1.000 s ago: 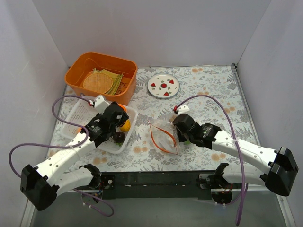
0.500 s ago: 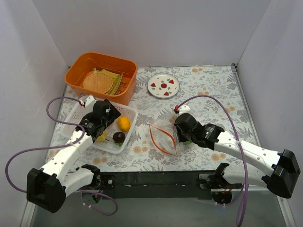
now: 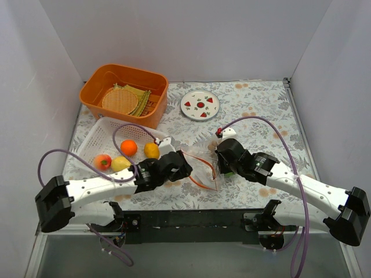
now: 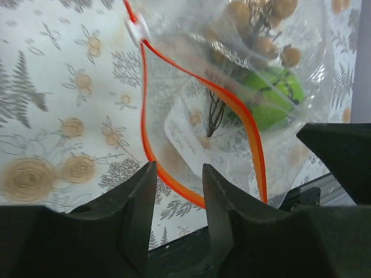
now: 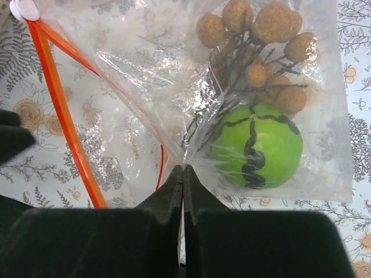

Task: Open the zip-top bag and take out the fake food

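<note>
The zip-top bag (image 3: 200, 168) lies mid-table, its red-orange zip strip (image 4: 148, 133) spread in an open loop. Inside are a green ball (image 5: 258, 145) with black lines and tan nut-like bits (image 5: 255, 35) on dark stems. My right gripper (image 5: 184, 169) is shut on a pinch of the bag's film beside the green ball; it shows from above (image 3: 220, 166) at the bag's right side. My left gripper (image 4: 178, 174) is open and empty at the bag's mouth, with the strip's loop just beyond its fingertips; it shows from above (image 3: 184, 168) at the bag's left side.
A white mesh basket (image 3: 95, 136) at the left holds an orange fruit (image 3: 128, 147), a yellow-orange one (image 3: 152, 150), a red-orange one (image 3: 103, 161) and a lemon (image 3: 120, 164). An orange bin (image 3: 124, 74) with woven mats and a white plate (image 3: 200, 105) stand behind.
My left arm has swung right, out of the basket and over to the bag's mouth, uncovering the fruits in the basket. My right gripper has stayed shut on the bag.
</note>
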Controlling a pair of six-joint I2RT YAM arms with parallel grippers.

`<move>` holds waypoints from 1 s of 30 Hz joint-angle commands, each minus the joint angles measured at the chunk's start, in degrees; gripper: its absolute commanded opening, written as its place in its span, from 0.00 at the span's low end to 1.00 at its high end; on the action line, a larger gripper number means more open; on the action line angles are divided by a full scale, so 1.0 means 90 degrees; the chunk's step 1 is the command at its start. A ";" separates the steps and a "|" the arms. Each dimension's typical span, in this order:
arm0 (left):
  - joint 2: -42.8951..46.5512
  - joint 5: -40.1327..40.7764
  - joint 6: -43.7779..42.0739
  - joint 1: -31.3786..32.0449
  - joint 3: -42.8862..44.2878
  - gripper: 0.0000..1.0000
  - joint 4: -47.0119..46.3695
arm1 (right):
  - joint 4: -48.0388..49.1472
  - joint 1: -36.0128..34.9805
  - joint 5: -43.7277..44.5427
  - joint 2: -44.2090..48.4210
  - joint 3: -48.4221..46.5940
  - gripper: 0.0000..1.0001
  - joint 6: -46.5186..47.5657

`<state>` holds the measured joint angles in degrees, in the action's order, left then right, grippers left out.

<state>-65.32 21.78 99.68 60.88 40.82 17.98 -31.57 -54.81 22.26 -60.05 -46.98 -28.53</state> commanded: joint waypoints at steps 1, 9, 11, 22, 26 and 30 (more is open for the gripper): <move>-0.0856 0.0090 0.0418 0.0441 -0.0053 0.34 -0.1369 | 0.0109 0.0006 -0.0168 0.0110 -0.0161 0.01 -0.0266; -0.1814 0.0577 0.1024 0.0677 -0.0569 0.27 -0.2989 | 0.0197 -0.0101 -0.0510 0.0344 -0.0268 0.01 -0.0491; -0.1989 0.0617 0.0947 0.0667 -0.0717 0.29 -0.3314 | 0.0178 -0.0150 -0.0578 0.0412 -0.0268 0.01 -0.0598; -0.2469 0.0490 0.0819 0.0667 -0.0941 0.41 -0.3960 | -0.0525 0.0355 0.0164 0.0852 -0.0249 0.84 -0.0522; -0.2342 0.0403 0.0780 0.0667 -0.1137 0.47 -0.4126 | -0.0204 0.1342 -0.0820 0.1086 0.0432 0.85 -0.0248; -0.2293 0.0217 0.0605 0.0667 -0.1205 0.50 -0.4408 | 0.0391 0.2074 -0.1661 0.1203 0.1166 0.86 -0.0179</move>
<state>-88.29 24.27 106.74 66.76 30.59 -17.78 -32.25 -40.27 15.64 -49.91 -41.78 -31.79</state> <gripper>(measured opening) 0.489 0.860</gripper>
